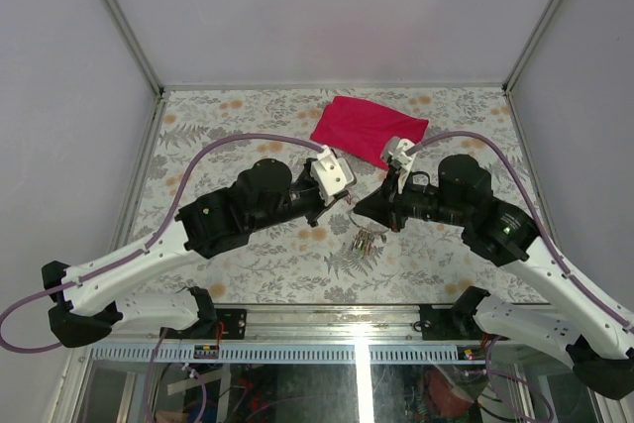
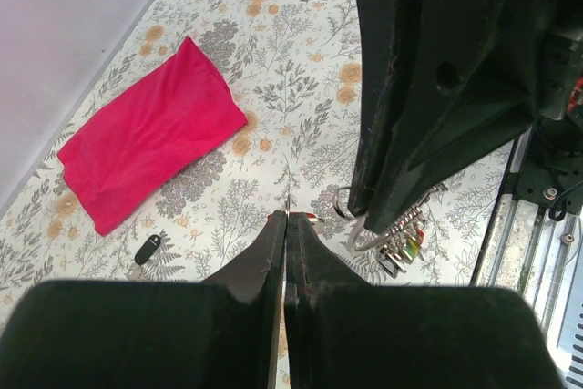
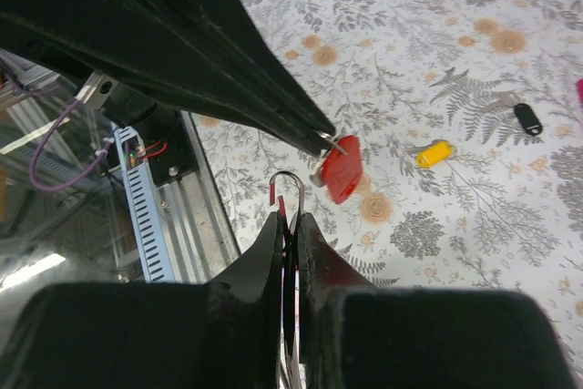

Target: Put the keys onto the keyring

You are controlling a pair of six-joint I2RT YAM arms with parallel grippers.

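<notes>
Left gripper (image 3: 328,138) pinched tight on red key (image 3: 342,170); right gripper (image 3: 290,218) clamped on ring (image 3: 290,174). Key head hangs just behind ring's open end, apart; left arm nearer.

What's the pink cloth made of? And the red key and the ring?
The cloth looks like soft matte fabric: it lies limp, with creases. The red key seems to have a smooth plastic head, evenly coloured. The keyring looks like thin bare metal wire, silvery and glinting.
</notes>
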